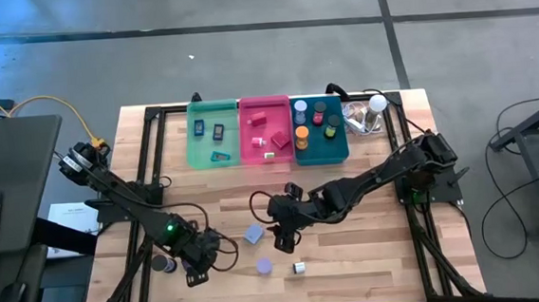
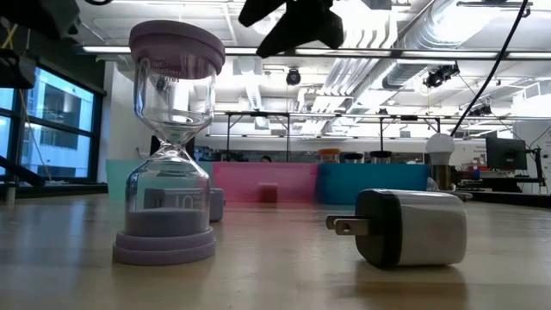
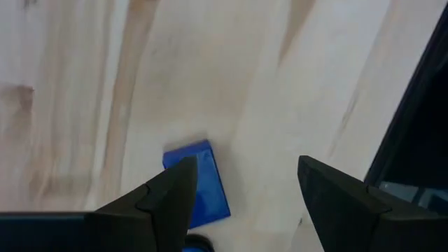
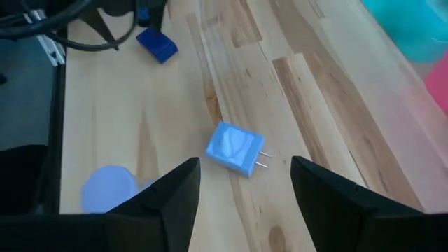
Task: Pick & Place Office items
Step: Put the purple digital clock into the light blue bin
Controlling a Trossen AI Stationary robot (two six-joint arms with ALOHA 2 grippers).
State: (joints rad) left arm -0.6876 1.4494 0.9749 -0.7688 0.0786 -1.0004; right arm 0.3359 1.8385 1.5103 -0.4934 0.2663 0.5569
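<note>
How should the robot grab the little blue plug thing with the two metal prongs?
Probably by its two flat sides, coming straight down from above. The blue plug lies flat on the table with its prongs pointing sideways, so the fingers should close across the boxy body, clear of the prongs. The right gripper hovers open over it, with nothing crowding the plug.

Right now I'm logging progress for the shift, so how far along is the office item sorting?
Mostly done: the green bin, pink bin and teal bin already hold items. In hand: nothing gripped; the left claw is open over a blue block, and the right claw is open above the blue plug adapter. Left: those two, the hourglass, the white charger and the dark-capped jar by the left arm.
</note>
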